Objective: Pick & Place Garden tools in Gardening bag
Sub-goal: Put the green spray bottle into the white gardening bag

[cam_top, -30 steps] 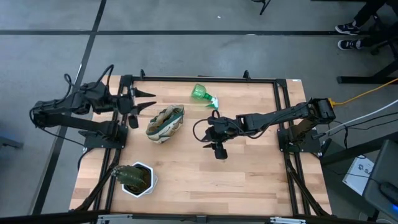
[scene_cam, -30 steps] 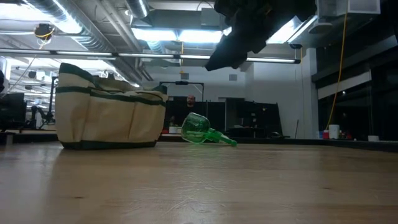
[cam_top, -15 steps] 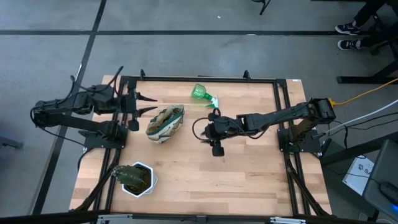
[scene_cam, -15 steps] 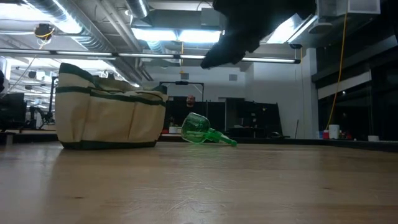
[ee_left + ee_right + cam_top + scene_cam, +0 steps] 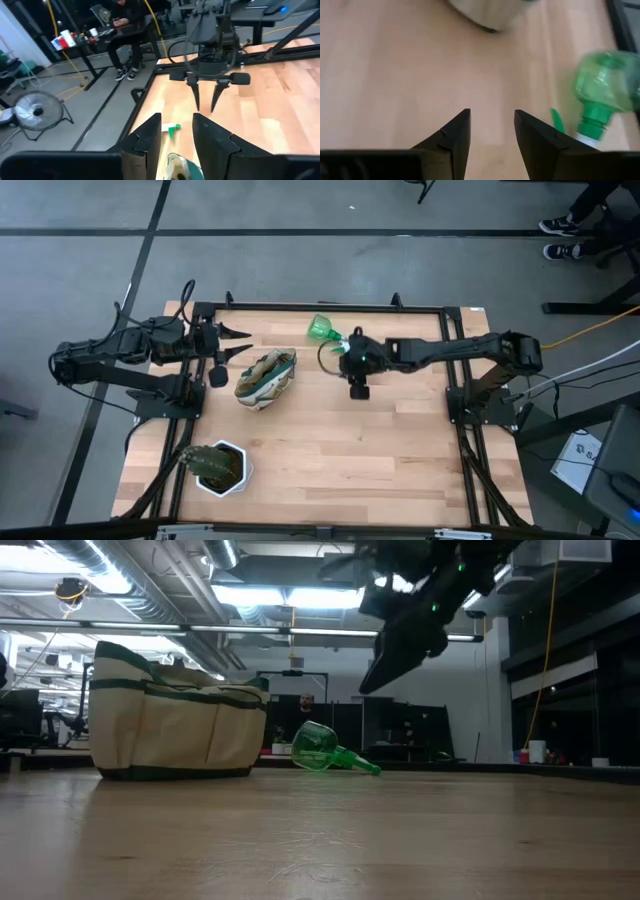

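We see the right gripper (image 5: pixel 342 350) up in the air over the far middle of the table (image 5: pixel 330 450), fingers spread w/ a clear gap and nothing between them. The spray bottle (image 5: pixel 327 332) lies on its side just beyond and left of it, near the far edge; gripper is close to the nozzle end but not touching, as the low view shows the bottle (image 5: pixel 327 752) flat on the wood w/ the arm well above. In the right wrist view the bottle (image 5: pixel 604 92) sits off to one side of the fingers (image 5: pixel 456 134), not in the gap.

The bag (image 5: pixel 266 376) sits left of center, standing upright in the low view (image 5: pixel 175 714), apart from the bottle. Left gripper (image 5: pixel 238 344) hovers at the far left corner, just left of the bag, fingers parted and empty.

A white pot w/ a plant (image 5: pixel 219 468) stands at the near left corner. Table is light wood planks in a black frame.

Room: grey floor, ceiling strip lights, desks. Left wrist view shows a seated person (image 5: pixel 127 30), a floor fan (image 5: pixel 37 111) and yellow cables (image 5: pixel 65 95).
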`<move>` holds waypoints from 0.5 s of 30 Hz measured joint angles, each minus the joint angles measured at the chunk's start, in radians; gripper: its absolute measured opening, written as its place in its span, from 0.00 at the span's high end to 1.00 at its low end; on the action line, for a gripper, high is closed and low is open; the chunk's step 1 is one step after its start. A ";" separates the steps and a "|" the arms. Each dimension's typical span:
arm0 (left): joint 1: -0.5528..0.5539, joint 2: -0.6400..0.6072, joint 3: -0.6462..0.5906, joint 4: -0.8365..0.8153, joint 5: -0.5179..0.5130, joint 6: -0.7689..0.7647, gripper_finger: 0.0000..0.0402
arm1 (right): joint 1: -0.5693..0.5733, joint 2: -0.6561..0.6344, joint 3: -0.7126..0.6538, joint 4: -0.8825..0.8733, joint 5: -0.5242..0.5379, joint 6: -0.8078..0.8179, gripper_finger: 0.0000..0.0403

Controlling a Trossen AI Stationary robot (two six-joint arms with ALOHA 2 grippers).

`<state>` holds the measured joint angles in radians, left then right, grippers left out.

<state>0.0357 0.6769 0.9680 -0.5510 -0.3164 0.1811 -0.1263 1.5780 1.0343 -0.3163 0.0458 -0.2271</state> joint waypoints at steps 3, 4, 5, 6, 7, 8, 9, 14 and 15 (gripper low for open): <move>0.000 0.000 0.000 0.002 -0.008 0.017 0.74 | -0.058 0.000 -0.036 0.074 -0.002 0.007 0.61; 0.000 0.000 0.000 0.006 -0.008 0.023 0.74 | -0.074 0.000 -0.047 0.098 -0.002 0.015 0.61; 0.000 0.000 0.000 0.013 -0.012 0.026 0.74 | -0.088 0.000 -0.056 0.118 -0.001 0.024 0.61; 0.000 0.000 0.000 0.021 -0.023 0.030 0.74 | -0.099 0.003 -0.061 0.133 0.008 0.029 0.61; 0.000 0.000 0.000 0.027 -0.037 0.032 0.74 | -0.108 0.010 -0.063 0.143 0.025 0.026 0.61; 0.000 0.000 0.000 0.030 -0.051 0.032 0.73 | -0.115 0.018 -0.063 0.143 0.035 0.015 0.61; 0.000 0.002 0.000 0.031 -0.063 0.032 0.73 | -0.120 0.024 -0.066 0.136 0.038 -0.002 0.61; 0.000 0.006 0.000 0.025 -0.104 0.048 0.74 | -0.128 0.088 -0.066 0.226 0.037 -0.050 0.61; 0.000 0.007 0.000 0.025 -0.110 0.046 0.74 | -0.128 0.105 -0.066 0.250 0.036 -0.051 0.61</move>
<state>0.0360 0.6835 0.9680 -0.5264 -0.4267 0.2273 -0.2546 1.6835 0.9685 -0.0667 0.0822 -0.2779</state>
